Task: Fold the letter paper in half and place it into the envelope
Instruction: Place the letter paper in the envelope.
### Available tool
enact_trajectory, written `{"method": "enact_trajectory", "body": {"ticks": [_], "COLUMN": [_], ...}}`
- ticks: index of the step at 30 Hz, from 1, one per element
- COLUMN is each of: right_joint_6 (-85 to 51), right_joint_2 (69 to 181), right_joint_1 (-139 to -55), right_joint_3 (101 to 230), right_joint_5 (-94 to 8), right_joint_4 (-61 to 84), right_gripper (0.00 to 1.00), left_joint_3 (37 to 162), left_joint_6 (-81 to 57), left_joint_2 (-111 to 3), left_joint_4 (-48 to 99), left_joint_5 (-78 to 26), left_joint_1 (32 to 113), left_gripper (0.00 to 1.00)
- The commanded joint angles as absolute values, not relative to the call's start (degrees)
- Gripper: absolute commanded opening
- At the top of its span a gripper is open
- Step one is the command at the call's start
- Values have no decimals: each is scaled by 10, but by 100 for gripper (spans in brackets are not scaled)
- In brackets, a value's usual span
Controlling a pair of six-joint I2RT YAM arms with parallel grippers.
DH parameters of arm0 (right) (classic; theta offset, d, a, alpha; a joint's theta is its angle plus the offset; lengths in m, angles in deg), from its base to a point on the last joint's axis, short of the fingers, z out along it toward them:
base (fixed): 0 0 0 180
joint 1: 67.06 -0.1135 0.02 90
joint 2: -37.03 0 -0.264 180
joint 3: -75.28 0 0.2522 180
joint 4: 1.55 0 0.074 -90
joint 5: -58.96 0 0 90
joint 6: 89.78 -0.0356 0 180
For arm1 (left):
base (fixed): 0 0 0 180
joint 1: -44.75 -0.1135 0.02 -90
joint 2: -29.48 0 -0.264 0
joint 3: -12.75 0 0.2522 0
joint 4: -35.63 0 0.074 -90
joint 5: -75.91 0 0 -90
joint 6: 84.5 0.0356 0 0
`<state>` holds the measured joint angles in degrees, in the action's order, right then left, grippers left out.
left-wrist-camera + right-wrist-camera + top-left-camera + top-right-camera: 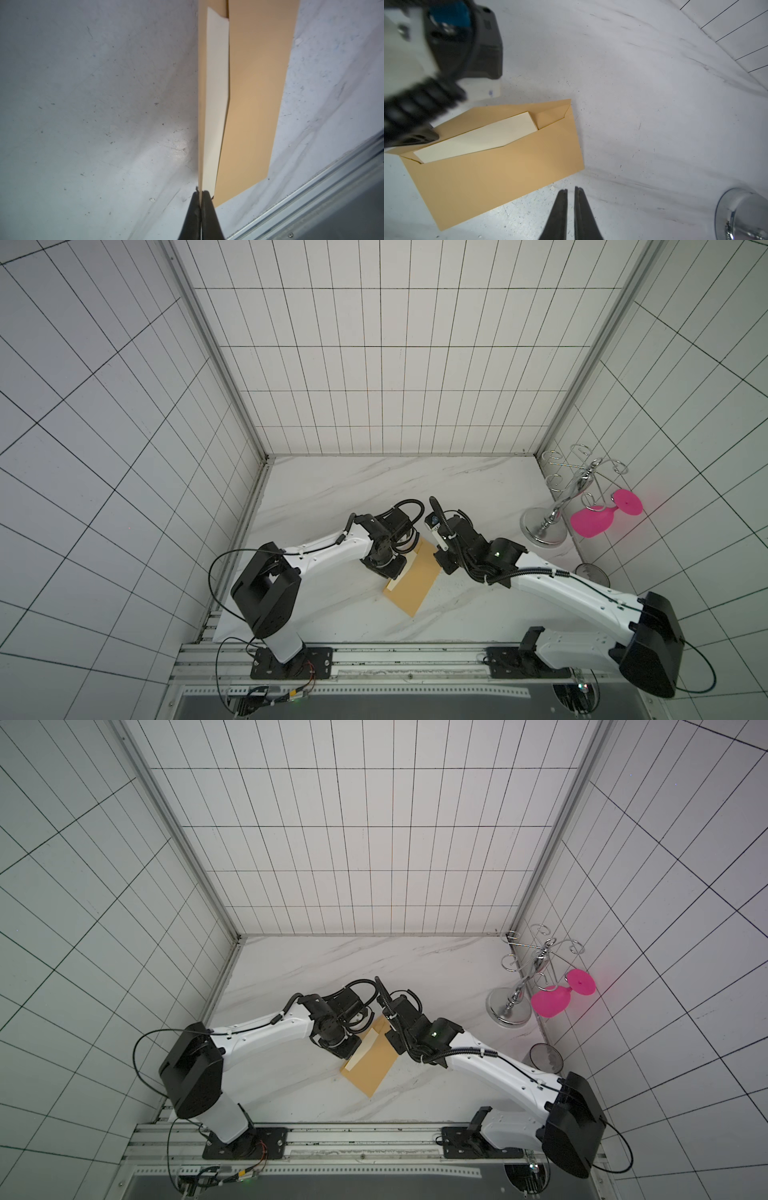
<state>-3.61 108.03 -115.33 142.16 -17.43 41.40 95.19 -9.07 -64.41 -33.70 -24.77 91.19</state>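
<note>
Leaving open bench toward its back edge. Hiding the far end of the envelope, mid-bench nearer the front edge, under the left arm. Showing paper half tucked inside. Pinching the flap with the left gripper; hovering the right gripper alongside, almost closed, empty.

The left arm and right arm are stretched inward, nearly meeting at centre. The left gripper is clamped on the flap edge of the envelope. The right gripper is held empty, jaws nearly together.
</note>
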Motion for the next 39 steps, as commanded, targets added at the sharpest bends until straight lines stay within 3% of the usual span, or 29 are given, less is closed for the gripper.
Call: {"method": "enact_trajectory", "body": {"ticks": [1,2,9,19,39], "right_joint_6": [-86,-92,-168,-247,-312], "right_joint_2": [1090,1098,1174,1187,1260], "right_joint_1": [-1138,-1134,-1121,-1107,-1100], "right_joint_3": [1430,1435,1433,1395,1384], "right_joint_5": [-245,-267,-412,-513,-580], "right_joint_4": [396,392,350,219,101], "right_gripper": [5,0,0,0,0], "left_joint_3": [962,956,900,879,865], "left_joint_6": [-135,-142,-187,-199,-206], "left_joint_2": [-604,-597,-558,-529,-529], "left_joint_4": [-308,-303,-264,-239,-224], "left_joint_5": [-292,-299,-321,-321,-334], "left_joint_1": [911,911,911,911,911], "left_gripper": [0,0,0,0,0]}}
